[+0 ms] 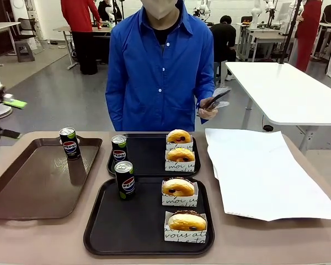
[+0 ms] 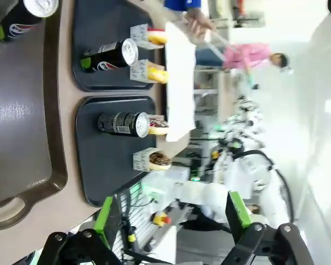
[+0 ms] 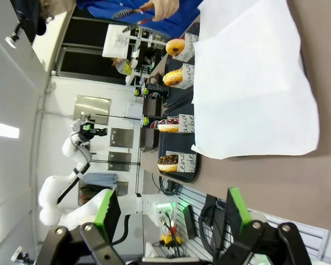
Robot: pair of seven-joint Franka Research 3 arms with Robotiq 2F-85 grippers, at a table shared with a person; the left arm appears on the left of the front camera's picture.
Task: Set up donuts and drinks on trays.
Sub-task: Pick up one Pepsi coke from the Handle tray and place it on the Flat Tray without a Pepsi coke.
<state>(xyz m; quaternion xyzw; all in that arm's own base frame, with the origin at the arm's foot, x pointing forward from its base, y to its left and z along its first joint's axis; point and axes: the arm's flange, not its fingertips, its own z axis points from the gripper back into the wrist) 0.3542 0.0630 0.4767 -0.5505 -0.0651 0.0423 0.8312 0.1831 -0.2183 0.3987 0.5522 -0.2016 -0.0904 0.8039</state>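
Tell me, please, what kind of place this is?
Probably a robotics lab, not a café: other white tables stand on a bare grey floor, another robot arm stands farther off, and the black trays look staged for practice.

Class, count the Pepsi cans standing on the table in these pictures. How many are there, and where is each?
3: one on the brown tray, one on the far black tray, one on the near black tray.

trays: matt black plastic | cans: glossy metal | sleeves: paper
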